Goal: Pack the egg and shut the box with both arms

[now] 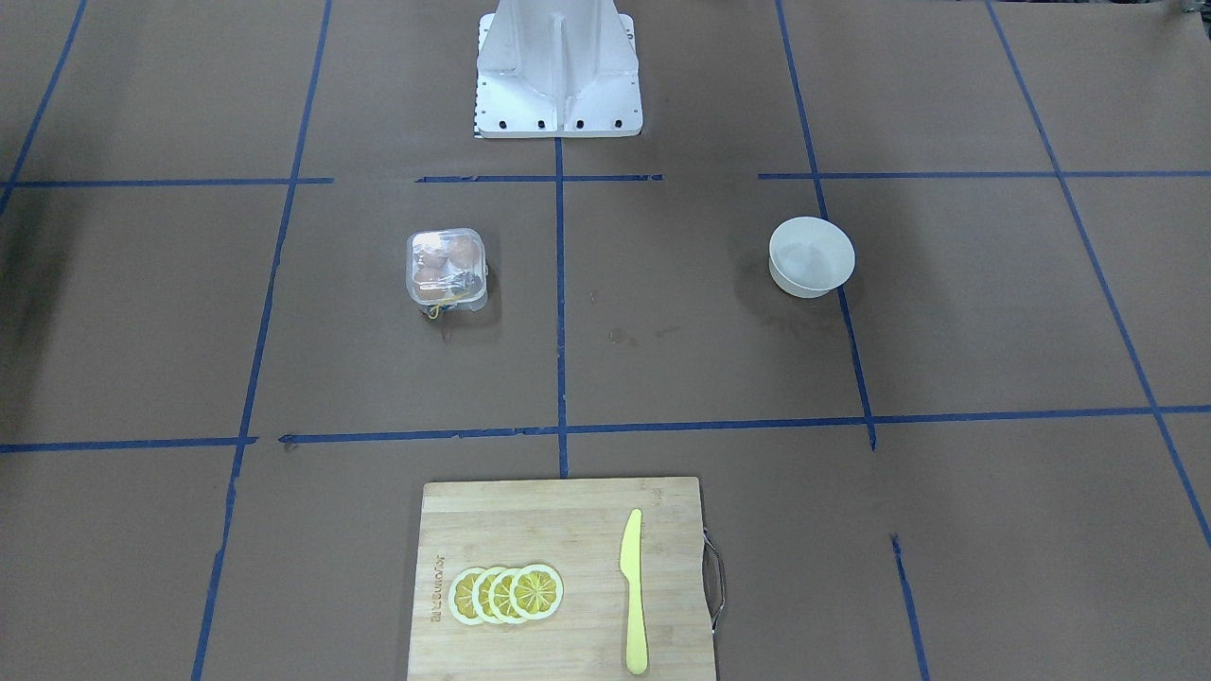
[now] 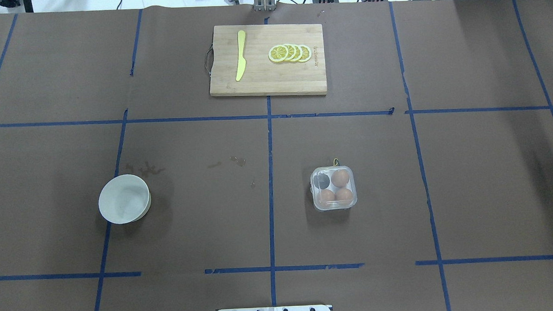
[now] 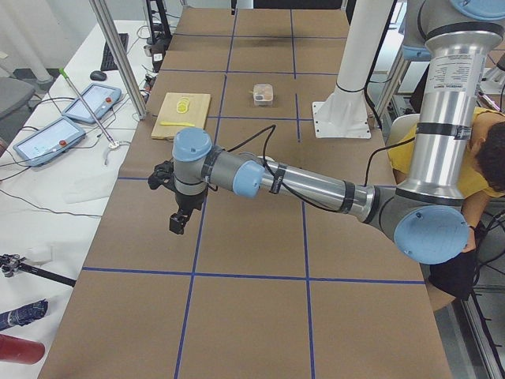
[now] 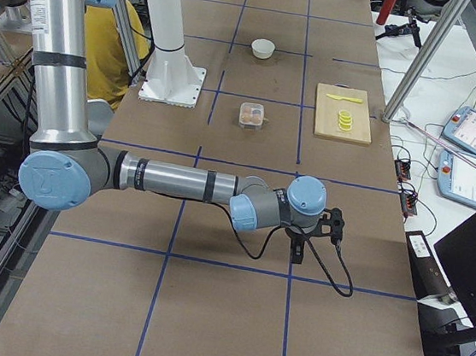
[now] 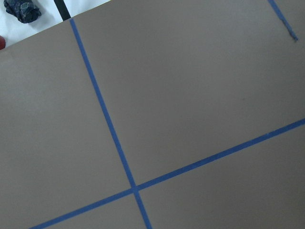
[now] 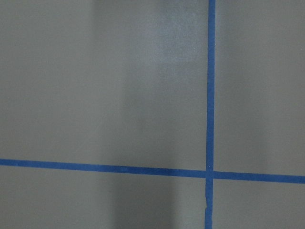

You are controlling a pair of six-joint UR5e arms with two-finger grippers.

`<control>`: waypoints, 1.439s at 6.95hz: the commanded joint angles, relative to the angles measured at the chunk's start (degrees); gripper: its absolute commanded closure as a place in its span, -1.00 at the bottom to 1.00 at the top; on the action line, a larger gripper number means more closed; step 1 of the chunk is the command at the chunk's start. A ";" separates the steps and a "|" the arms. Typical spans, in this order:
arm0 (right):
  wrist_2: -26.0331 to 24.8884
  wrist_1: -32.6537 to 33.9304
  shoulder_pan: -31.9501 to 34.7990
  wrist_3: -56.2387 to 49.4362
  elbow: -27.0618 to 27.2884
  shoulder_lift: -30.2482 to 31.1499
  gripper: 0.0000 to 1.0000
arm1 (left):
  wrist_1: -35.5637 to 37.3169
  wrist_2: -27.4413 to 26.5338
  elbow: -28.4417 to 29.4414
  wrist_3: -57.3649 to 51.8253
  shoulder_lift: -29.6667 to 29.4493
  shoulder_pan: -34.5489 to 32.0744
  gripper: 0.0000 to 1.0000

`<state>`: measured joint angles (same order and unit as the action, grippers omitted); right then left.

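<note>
The box (image 2: 334, 188) sits right of centre in the overhead view, with three eggs (image 2: 340, 177) in its cells and one cell bare; no loose egg shows, and I cannot tell whether the box is already snapped shut. The left tool (image 3: 180, 219) and right tool (image 4: 298, 250) hang over the far ends of the counter (image 2: 192, 232), well apart from the box. They show only from the side, but both are spread. To close it well, I judge one tool should brace a side wall while the other presses the top gently straight down along its free edge, lest the light box slide.
</note>
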<state>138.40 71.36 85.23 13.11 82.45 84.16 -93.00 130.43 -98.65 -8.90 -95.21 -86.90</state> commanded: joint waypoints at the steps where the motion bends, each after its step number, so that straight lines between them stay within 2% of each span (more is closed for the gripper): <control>1: -0.67 13.20 0.03 -10.32 4.45 -1.88 -1.00 | 4.58 0.26 0.47 -2.79 0.55 -0.38 -1.00; 2: -4.76 24.33 0.38 -15.69 9.52 -3.11 -1.00 | 4.32 1.66 1.96 -2.79 0.37 -0.11 -1.00; 3: -9.07 31.58 1.95 -20.53 14.01 -3.65 -1.00 | 4.15 3.85 1.80 -2.53 0.63 -0.11 -1.00; 5: -9.38 31.48 2.14 -21.54 15.63 -0.95 -1.00 | 4.67 3.87 3.55 -2.35 1.68 -0.11 -1.00; 6: -8.76 31.47 2.14 -21.02 15.03 -0.50 -1.00 | 3.63 4.13 3.38 -2.96 4.65 -0.55 -1.00; 7: -8.50 31.47 2.05 -20.93 14.15 -0.23 -1.00 | 3.53 3.79 3.99 -2.27 4.51 -0.81 -1.00; 8: -8.49 29.82 2.05 -21.28 11.97 1.17 -1.00 | 3.44 3.78 3.99 3.48 4.07 -0.90 -1.00; 9: -7.28 26.24 1.96 -21.02 10.64 1.35 -1.00 | 3.35 3.78 3.73 5.10 3.80 -0.99 -1.00; 10: -7.00 26.03 1.96 -20.75 10.02 1.27 -1.00 | 3.44 3.52 3.90 5.12 4.15 -0.99 -1.00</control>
<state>130.78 98.86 87.22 -7.91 93.65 85.26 -89.57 134.16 -94.82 -4.94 -91.22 -87.83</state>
